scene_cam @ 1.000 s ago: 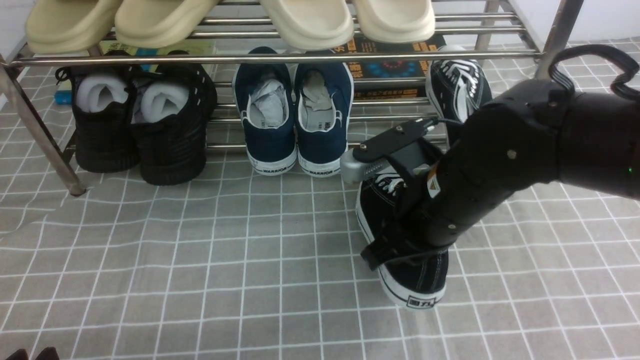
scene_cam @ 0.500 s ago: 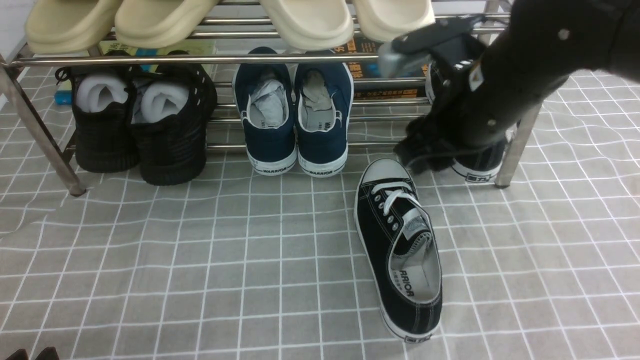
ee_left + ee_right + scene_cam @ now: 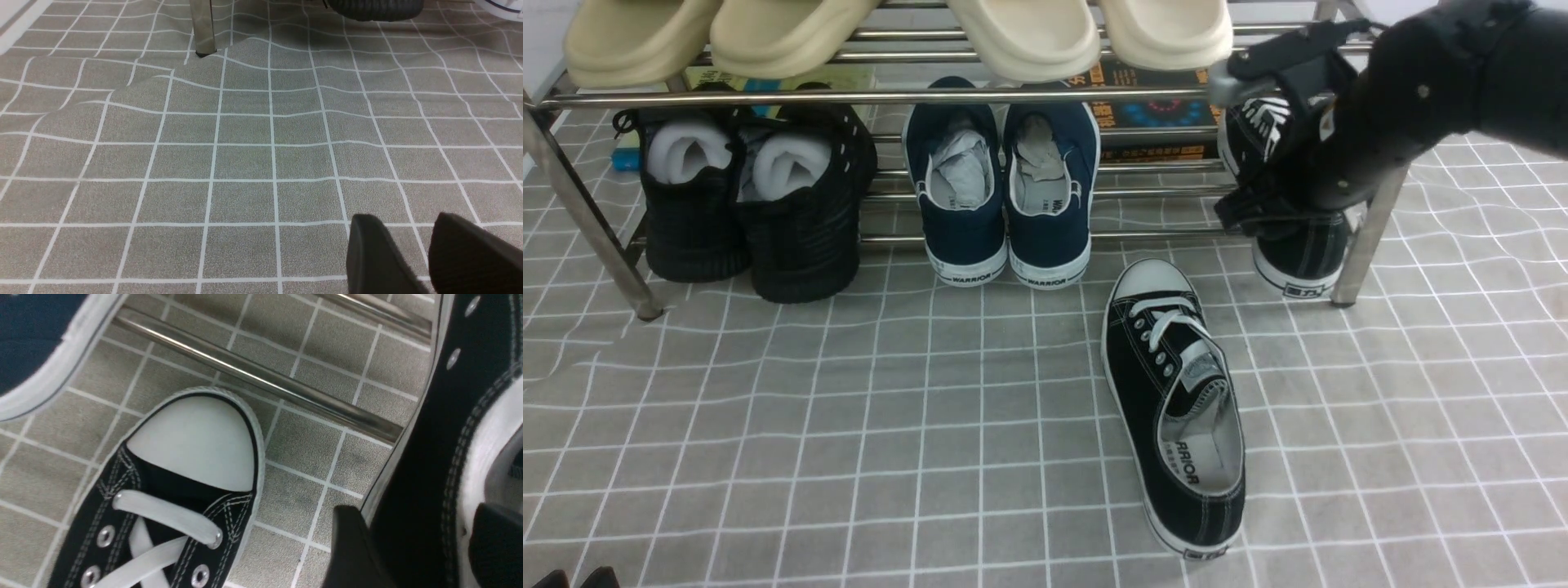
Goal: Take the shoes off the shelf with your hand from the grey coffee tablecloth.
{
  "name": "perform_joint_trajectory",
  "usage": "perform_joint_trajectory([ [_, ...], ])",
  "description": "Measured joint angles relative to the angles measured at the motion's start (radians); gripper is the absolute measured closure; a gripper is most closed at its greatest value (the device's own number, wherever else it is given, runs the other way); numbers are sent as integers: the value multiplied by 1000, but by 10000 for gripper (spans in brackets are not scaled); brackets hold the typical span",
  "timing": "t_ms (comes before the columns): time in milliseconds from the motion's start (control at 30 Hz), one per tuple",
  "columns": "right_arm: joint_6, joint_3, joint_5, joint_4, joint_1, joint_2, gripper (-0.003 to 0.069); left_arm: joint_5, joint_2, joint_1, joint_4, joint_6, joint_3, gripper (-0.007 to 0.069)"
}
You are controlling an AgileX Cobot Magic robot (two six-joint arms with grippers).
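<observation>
One black canvas sneaker [image 3: 1176, 408] with white laces lies on the grey grid tablecloth [image 3: 849, 408], toe toward the shelf [image 3: 931, 95]; its toe cap shows in the right wrist view [image 3: 192, 457]. The other sneaker [image 3: 1298, 261] sits at the right end of the lower tier. My right gripper [image 3: 1278, 208] is down over it. In the right wrist view the gripper [image 3: 414, 510] is open, with one finger outside and one inside the shoe's side wall [image 3: 441, 416]. My left gripper [image 3: 402, 220] is partly open and empty just above the cloth, at the front view's bottom left corner [image 3: 576, 576].
Navy sneakers [image 3: 1005, 196] and black knit shoes [image 3: 752, 196] stand on the lower tier, beige slippers [image 3: 1029, 33] on the upper. Books [image 3: 1168, 110] lie behind. The shelf's right leg [image 3: 1368, 237] stands beside the gripped shoe; its left leg [image 3: 588, 220] is far left.
My right arm let go of the sneaker now lying on the cloth, rose and moved back to the shelf, then settled over the second sneaker. The left gripper stayed still.
</observation>
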Motion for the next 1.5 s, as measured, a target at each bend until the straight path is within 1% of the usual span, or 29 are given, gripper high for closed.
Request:
perform_joint_trajectory([
  [33,0,0,-6,-3,-1,9,300,0,0,0,0,0,0,385],
  [67,0,0,-7,-3,-1,13,307,0,0,0,0,0,0,385],
  [100,0,0,-10,-5,-1,19,342,0,0,0,0,0,0,385],
  [133,0,0,-8,-6,-1,21,440,0,0,0,0,0,0,385],
  [167,0,0,-1,-3,-1,18,518,0,0,0,0,0,0,385],
  [233,0,0,28,18,-1,3,624,0,0,0,0,0,0,385],
  [267,0,0,67,37,-1,-12,647,0,0,0,0,0,0,385],
  [333,-1,1,147,70,-1,-49,654,0,0,0,0,0,0,385],
  [400,-7,19,295,145,-1,-139,654,0,0,0,0,0,0,385],
  [467,-9,36,330,165,-1,-173,654,0,0,0,0,0,0,385],
  [500,-12,78,362,199,-1,-224,654,0,0,0,0,0,0,385],
  [600,-19,189,353,238,4,-290,654,0,0,0,0,0,0,385],
  [700,-23,299,282,244,20,-323,653,0,0,0,0,0,0,385],
  [833,-30,376,198,240,55,-322,651,0,0,0,0,0,0,385],
  [1000,-39,385,162,239,94,-305,648,0,0,0,0,0,0,385],
  [1300,-39,386,165,233,154,-294,645,0,0,0,0,0,0,385],
  [1500,-39,387,177,235,162,-294,643,0,0,0,0,0,0,385],
])
